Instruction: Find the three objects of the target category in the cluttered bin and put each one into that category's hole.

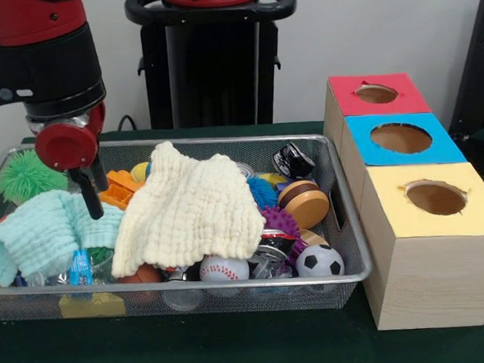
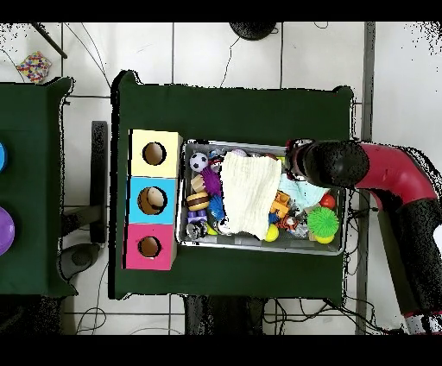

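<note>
The wire bin (image 1: 345,224) is showing silver-grey mesh on a dark green table cover (image 1: 237,348). A cream waffle-textured cloth (image 1: 190,206) is lying beside a mint-green cloth (image 1: 38,233). A white baseball (image 1: 224,268) is showing red stitching; a soccer ball (image 1: 319,262) is showing black patches on white. A spiky ball (image 1: 25,174) is appearing bright green, another spiky toy (image 1: 280,221) purple. The wooden box (image 1: 432,284) is wearing a red top (image 1: 377,94), a blue top (image 1: 401,139) and a yellow top (image 1: 436,199) over pale wood sides. The arm (image 1: 37,46) is showing red and black.
</note>
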Controlling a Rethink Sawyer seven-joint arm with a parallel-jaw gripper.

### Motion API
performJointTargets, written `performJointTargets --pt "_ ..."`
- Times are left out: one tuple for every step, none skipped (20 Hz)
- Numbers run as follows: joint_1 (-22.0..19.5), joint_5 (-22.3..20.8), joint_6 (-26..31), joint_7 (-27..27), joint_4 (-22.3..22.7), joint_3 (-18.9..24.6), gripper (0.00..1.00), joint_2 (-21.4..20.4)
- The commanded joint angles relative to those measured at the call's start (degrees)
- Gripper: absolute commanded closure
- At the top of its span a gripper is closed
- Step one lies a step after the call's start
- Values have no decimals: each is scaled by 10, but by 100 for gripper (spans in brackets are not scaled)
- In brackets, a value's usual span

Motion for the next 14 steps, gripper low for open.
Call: performJointTargets --pt "-4 -72 -46 -95 37 20 0 8" --pt "-3 -82 -49 -97 36 16 0 4" --pt "-5 -87 -54 -98 40 18 0 2" --pt "-6 -93 -54 -101 42 17 0 0" --pt "-7 -100 -56 -101 45 14 0 1" --pt "-7 -107 -57 -101 47 11 0 0" --pt "-6 -119 -58 -102 42 5 0 6" --pt "-3 -129 -55 -104 42 -2 0 6" --pt "0 -140 -51 -107 37 -7 0 12" --pt "3 -149 -48 -105 35 -11 0 14" --pt "5 -158 -46 -104 33 -16 0 17" --pt "6 -164 -44 -103 30 -19 0 23" --pt "6 -171 -43 -102 27 -21 0 28" --pt "3 -175 -45 -100 29 -21 0 30"
